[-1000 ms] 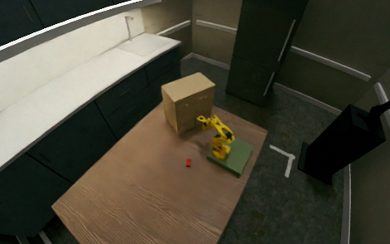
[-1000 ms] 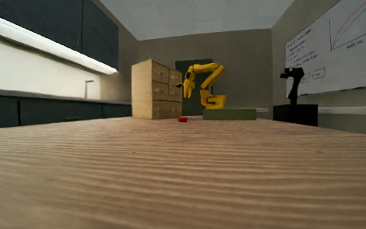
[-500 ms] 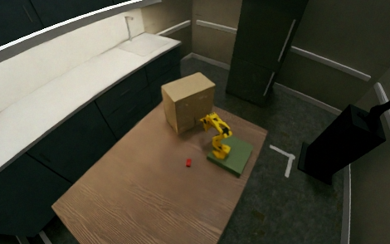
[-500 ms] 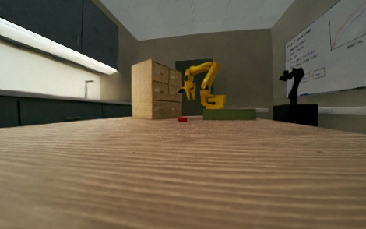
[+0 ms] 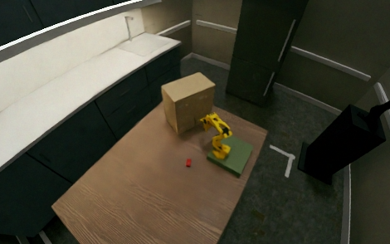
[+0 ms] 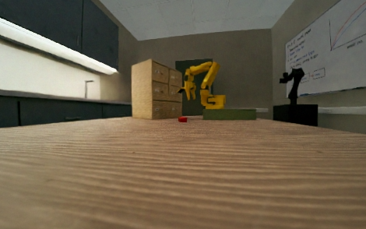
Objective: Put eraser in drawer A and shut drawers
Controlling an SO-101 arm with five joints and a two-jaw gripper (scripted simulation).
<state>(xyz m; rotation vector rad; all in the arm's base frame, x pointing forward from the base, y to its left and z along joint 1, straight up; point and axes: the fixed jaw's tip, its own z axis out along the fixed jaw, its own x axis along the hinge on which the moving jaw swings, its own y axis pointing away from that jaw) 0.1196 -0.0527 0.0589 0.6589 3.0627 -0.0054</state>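
The eraser [image 5: 188, 163] [image 6: 182, 119] is a small red block lying on the wooden table [image 5: 144, 199] [image 6: 182, 167], in front of the chest and left of the arm's base. The chest [image 5: 187, 100] [image 6: 151, 89] is a light wooden box standing upright at the table's far end; its drawers look shut, and I cannot read their marks. My yellow gripper [image 5: 201, 121] [image 6: 187, 90] is partly open and empty. It points down close to the chest's front, at about the height of the middle drawers, well above the eraser.
The arm stands on a green base pad [image 5: 237, 155] [image 6: 229, 114] near the table's right edge. A black stand [image 5: 343, 143] [image 6: 295, 114] stands on the floor beyond that edge. A dark kitchen counter [image 5: 41, 108] runs along the left side.
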